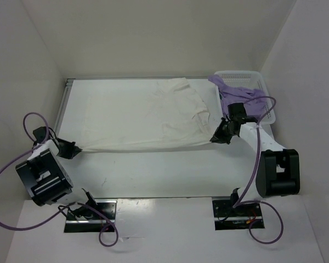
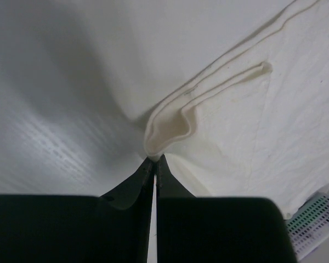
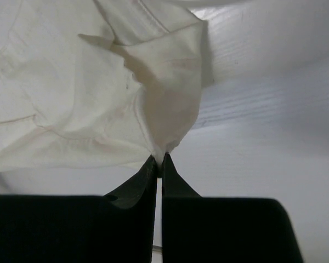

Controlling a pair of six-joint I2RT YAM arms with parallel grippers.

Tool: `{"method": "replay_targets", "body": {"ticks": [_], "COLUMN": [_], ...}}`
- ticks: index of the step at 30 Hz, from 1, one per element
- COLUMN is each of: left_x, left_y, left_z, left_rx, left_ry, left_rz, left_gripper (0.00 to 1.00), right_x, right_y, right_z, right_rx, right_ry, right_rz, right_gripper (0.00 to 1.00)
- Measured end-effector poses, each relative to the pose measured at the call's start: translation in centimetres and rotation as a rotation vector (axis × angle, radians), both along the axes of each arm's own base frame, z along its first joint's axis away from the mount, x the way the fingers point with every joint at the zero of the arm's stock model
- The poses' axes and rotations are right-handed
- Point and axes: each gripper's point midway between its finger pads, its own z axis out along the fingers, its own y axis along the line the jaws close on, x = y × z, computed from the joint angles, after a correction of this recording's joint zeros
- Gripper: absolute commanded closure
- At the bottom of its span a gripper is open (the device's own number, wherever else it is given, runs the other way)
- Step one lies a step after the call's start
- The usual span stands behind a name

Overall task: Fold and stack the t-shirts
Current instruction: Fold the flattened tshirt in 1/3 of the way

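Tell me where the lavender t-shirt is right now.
In the top view, the lavender t-shirt lies at the far right, bunched in the white basket and spilling over its left edge, beyond the right gripper, which pinches the white t-shirt.

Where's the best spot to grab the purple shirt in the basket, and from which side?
Probably where the purple shirt spills over the basket at its left rim, coming down from above on that side. That flap stands proud of the wall; the rest lies crumpled inside.

Two arms, left arm (image 1: 43,174) and right arm (image 1: 278,171): white links, boxy black joint housings, tapered black pincer fingers (image 2: 174,190), looping purple cables (image 1: 255,164), black base plates (image 1: 90,215).
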Motion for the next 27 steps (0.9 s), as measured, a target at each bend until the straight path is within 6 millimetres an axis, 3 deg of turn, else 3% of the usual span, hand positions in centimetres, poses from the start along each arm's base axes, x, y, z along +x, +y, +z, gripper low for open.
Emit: {"method": "replay_targets", "body": {"ticks": [4,5,6,8,9,11,14,16,17,20,21,24,27], "left_x": [-1.8,-2.1,-2.3,-2.6,-2.7,-2.9,-3.3,-2.4,-2.0,-0.3,0.5,2.8,3.0], "left_y": [-0.1,-0.2,-0.3,-0.5,-0.6,-0.8,-0.5,0.3,0.6,-0.6,-1.7,-7.5,-14.6], "left_z": [0.7,1.0,1.2,1.6,1.8,2.3,3.2,4.4,5.0,6.2,6.6,7.3,6.4], "left_rx": [0.048,0.053,0.054,0.055,0.055,0.056,0.074,0.117,0.141,0.206,0.225,0.271,0.228], "left_ry": [0.036,0.039,0.040,0.039,0.038,0.037,0.052,0.035,0.022,-0.040,-0.064,-0.134,-0.183], "left_rz": [0.003,0.007,0.008,0.005,0.004,0.010,0.018,0.015,0.010,-0.070,-0.116,-0.321,-0.507], "left_gripper": [0.92,0.88,0.74,0.49,0.25,0.16,0.11,0.15,0.32,0.65,0.74,0.81,0.81], "right_x": [-1.4,-1.8,-2.4,-3.5,-4.2,-5.0,-5.9,-5.8,-5.6,-3.6,-3.0,-1.4,-1.3], "right_y": [0.3,0.3,0.4,0.5,0.7,0.9,0.9,0.8,0.6,0.8,1.5,5.9,11.0], "right_z": [0.4,0.3,0.4,0.4,0.4,0.6,1.7,2.2,2.7,4.8,5.2,4.6,1.7], "right_rx": [0.023,0.027,0.032,0.040,0.044,0.044,0.035,0.028,0.016,-0.008,-0.010,0.005,0.014], "right_ry": [0.031,0.037,0.047,0.065,0.080,0.092,0.089,0.078,0.073,-0.002,-0.026,-0.059,-0.035], "right_rz": [-0.009,-0.010,-0.011,-0.015,-0.014,-0.010,-0.004,-0.006,-0.006,0.016,0.040,0.144,0.263], "right_gripper": [0.96,0.96,0.94,0.81,0.71,0.48,0.34,0.32,0.32,0.76,1.00,1.00,1.00]}}
